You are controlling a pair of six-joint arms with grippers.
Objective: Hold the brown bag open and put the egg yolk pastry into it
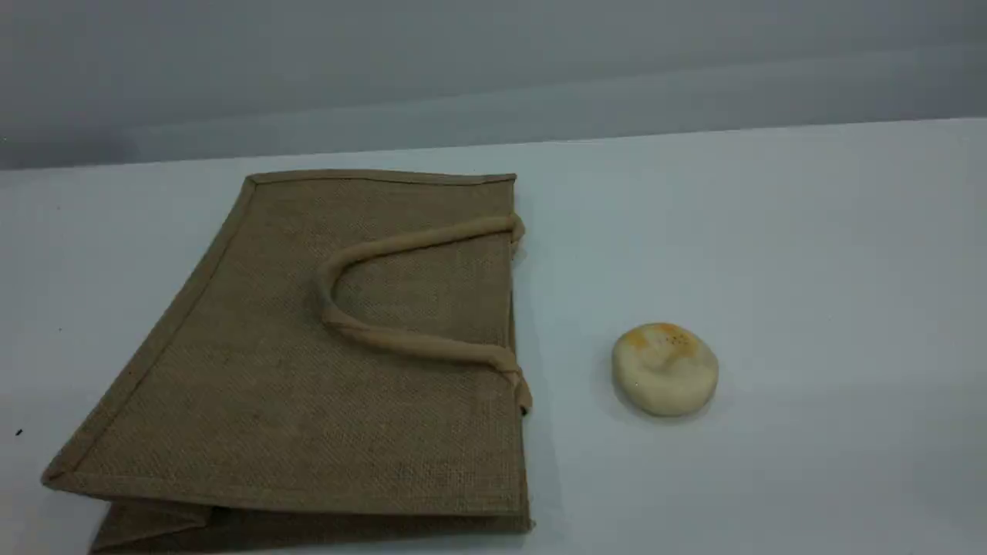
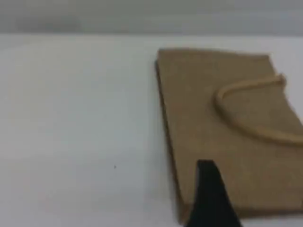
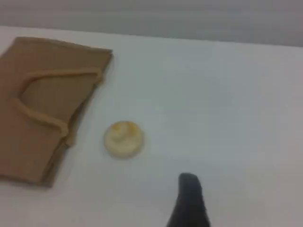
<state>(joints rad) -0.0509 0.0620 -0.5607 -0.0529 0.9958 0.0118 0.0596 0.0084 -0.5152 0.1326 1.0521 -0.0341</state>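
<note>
Scene view: the brown bag (image 1: 308,362) lies flat on the white surface (image 1: 810,270), its handle (image 1: 401,339) folded onto the top panel, mouth edge toward the egg yolk pastry (image 1: 665,368), which sits apart on its right; no arm shows; left wrist view: the left gripper (image 2: 210,198) hangs above the bag's near corner, empty, jaws set wide; right wrist view: the right gripper (image 3: 189,201) hovers off the pastry (image 3: 123,138), empty, jaws wide

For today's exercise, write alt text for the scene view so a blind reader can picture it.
A brown bag lies flat and closed on a white table, one beige handle looped on top. A small egg yolk pastry sits apart, to its right; no arm is in view.
</note>
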